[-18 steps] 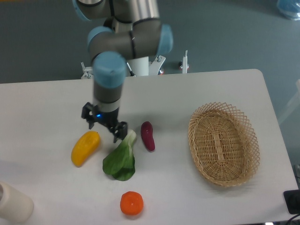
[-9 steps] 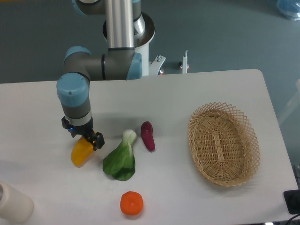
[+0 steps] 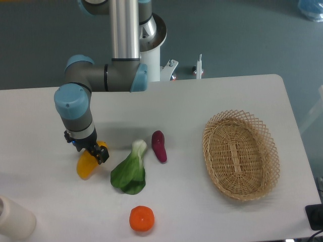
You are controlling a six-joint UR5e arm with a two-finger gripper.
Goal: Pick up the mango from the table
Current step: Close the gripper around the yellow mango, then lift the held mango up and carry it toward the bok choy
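The gripper [image 3: 90, 150] sits low over the upper end of the mango [image 3: 88, 162], which lies on the white surface [image 3: 202, 101] beside a leafy green [image 3: 129, 170]; whether the jaws have closed is unclear, and the lift remains undone.

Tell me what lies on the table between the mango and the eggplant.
In the fixed camera view, the bok choy lies between the mango and the eggplant, on the table.
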